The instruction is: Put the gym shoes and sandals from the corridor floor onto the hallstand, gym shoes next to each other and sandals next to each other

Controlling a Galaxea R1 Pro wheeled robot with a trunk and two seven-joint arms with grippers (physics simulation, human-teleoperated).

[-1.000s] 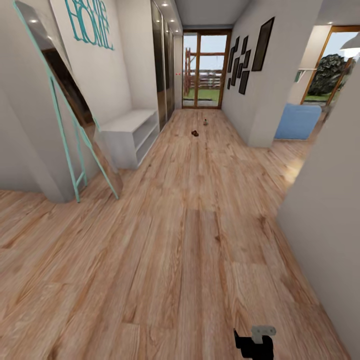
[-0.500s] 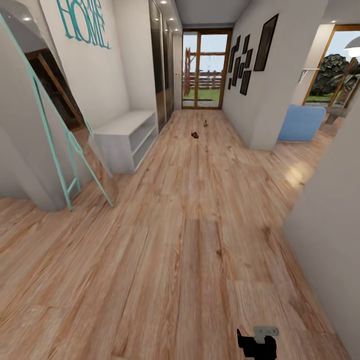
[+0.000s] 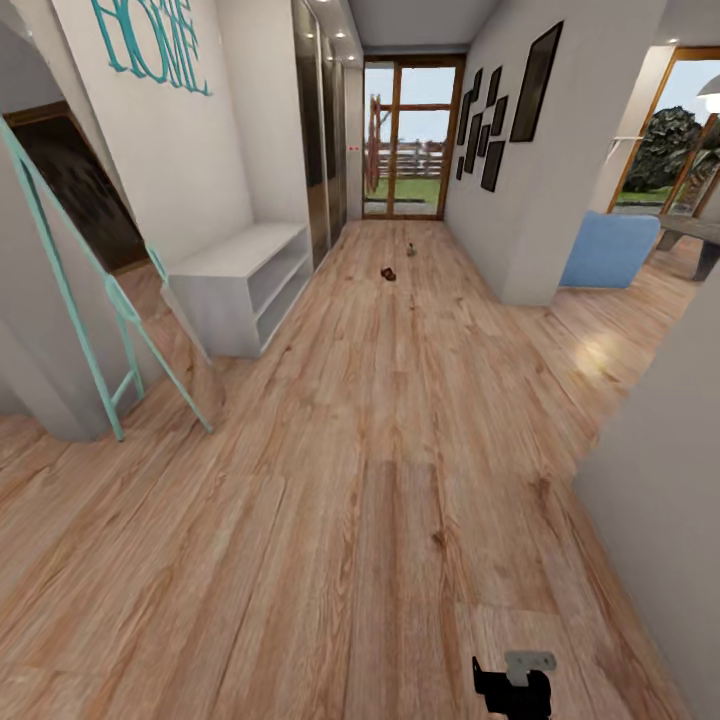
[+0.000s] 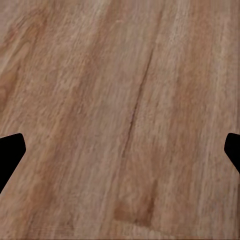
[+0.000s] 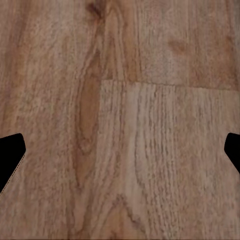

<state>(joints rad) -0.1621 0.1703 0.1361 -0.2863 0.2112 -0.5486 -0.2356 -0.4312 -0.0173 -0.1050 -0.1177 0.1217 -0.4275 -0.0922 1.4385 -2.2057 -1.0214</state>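
Observation:
The hallstand point(image 3: 238, 283), a low white-grey open unit with two shelf levels, stands against the corridor's left wall, and its shelves look bare. Far down the wood-plank corridor floor point(image 3: 380, 430) lies a small dark brown thing point(image 3: 389, 272), too small to tell whether it is the sandals. A second small thing point(image 3: 411, 249) sits further back and cannot be made out either. My left gripper point(image 4: 120, 152) hangs open over bare planks. My right gripper point(image 5: 120, 152) is open too, with only floor between its fingers. A black part of my right arm point(image 3: 512, 690) shows at the head view's lower edge.
A mint-framed leaning mirror point(image 3: 95, 330) stands at the near left, before the hallstand. A grey wall point(image 3: 660, 480) closes in at the near right. A blue armchair point(image 3: 608, 248) sits in the room off to the right. Glass doors point(image 3: 412, 140) end the corridor.
The whole head view has shifted: the mirror and hallstand slid left and appear larger, so the camera has moved forward. Nothing on the floor has moved.

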